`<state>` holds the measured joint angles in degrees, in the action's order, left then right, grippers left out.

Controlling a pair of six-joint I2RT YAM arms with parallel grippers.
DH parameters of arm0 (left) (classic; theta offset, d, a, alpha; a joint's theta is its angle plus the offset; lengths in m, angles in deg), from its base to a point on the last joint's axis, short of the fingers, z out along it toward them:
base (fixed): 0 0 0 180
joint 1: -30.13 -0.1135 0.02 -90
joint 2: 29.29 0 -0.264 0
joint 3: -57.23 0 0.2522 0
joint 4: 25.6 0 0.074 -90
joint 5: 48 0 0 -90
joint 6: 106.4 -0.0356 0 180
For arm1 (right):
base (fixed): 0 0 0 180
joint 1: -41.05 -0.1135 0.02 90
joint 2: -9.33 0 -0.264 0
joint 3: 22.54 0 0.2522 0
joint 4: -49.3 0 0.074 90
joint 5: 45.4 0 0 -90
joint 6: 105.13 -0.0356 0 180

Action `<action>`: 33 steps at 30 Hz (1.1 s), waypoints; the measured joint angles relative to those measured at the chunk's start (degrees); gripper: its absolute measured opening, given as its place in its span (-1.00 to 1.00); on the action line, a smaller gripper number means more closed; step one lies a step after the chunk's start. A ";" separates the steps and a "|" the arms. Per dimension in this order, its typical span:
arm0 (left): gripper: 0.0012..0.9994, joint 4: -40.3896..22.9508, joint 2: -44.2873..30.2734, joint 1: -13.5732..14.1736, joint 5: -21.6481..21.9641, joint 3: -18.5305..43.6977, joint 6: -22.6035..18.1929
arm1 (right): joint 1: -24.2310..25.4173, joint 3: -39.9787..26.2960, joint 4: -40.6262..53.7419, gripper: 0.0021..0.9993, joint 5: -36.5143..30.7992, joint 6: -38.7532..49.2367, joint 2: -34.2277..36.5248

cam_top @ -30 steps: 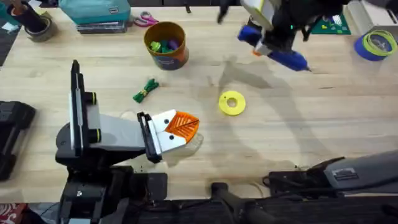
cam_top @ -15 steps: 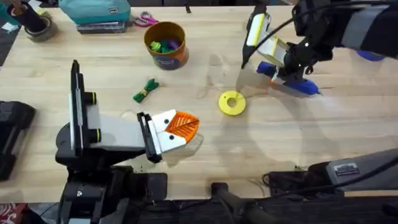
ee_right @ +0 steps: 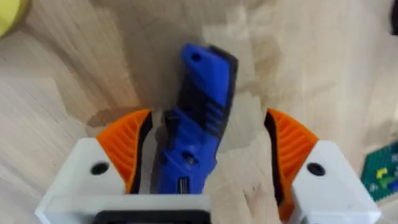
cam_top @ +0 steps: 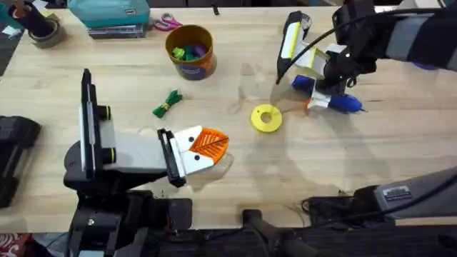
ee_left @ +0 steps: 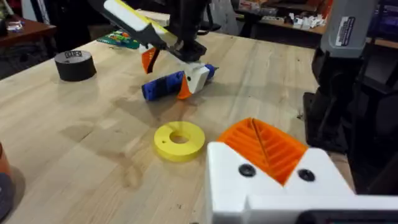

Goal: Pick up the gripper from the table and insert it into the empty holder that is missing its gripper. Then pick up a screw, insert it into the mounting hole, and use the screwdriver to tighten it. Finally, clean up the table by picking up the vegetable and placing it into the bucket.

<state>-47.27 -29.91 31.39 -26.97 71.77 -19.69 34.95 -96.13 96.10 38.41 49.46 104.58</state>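
The blue screwdriver (cam_top: 347, 104) lies on the table right of centre, also in the left wrist view (ee_left: 163, 88). My right gripper (cam_top: 323, 84) straddles it, open. In the right wrist view the screwdriver (ee_right: 202, 112) leans by one orange pad (ee_right: 127, 146), with a gap to the other. My left gripper (cam_top: 213, 145) rests low at the near left, its orange ribbed pads (ee_left: 264, 143) pressed together on white mounts (ee_left: 273, 183), shut on nothing. The green vegetable (cam_top: 168, 103) lies left of centre. The orange-brown bucket (cam_top: 193, 63) stands behind it. The loose gripper and the screw are out of view.
A flat yellow ring (cam_top: 266, 118) lies between the two grippers, close to the screwdriver. Colourful toys (cam_top: 188, 51) sit inside the bucket. A black tape roll (cam_top: 43, 30), a teal case (cam_top: 107, 13) and scissors (cam_top: 166, 23) line the far edge.
My right gripper came down from the air at the far right, carrying the screwdriver to the table near the yellow ring. Its fingers now stand apart around it. The left arm stayed still.
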 joint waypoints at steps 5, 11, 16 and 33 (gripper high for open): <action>-0.68 0.02 0.00 0.00 0.07 0.00 -0.40 | -0.04 0.02 0.10 0.99 -0.01 -4.60 -5.96; 0.94 0.04 0.00 0.00 0.20 0.00 -0.26 | -0.04 0.02 -3.80 0.99 -0.01 -18.46 -19.37; 0.97 0.39 0.00 0.00 0.86 0.00 -0.39 | -0.04 0.02 -5.10 0.99 0.02 -35.10 -29.38; 0.97 -15.59 -9.16 -1.47 23.18 21.47 5.23 | -0.04 0.02 14.92 0.99 0.06 -65.05 -50.56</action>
<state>-62.85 -39.07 29.92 -3.78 93.23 -14.46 34.90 -96.11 111.03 38.47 -15.59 54.02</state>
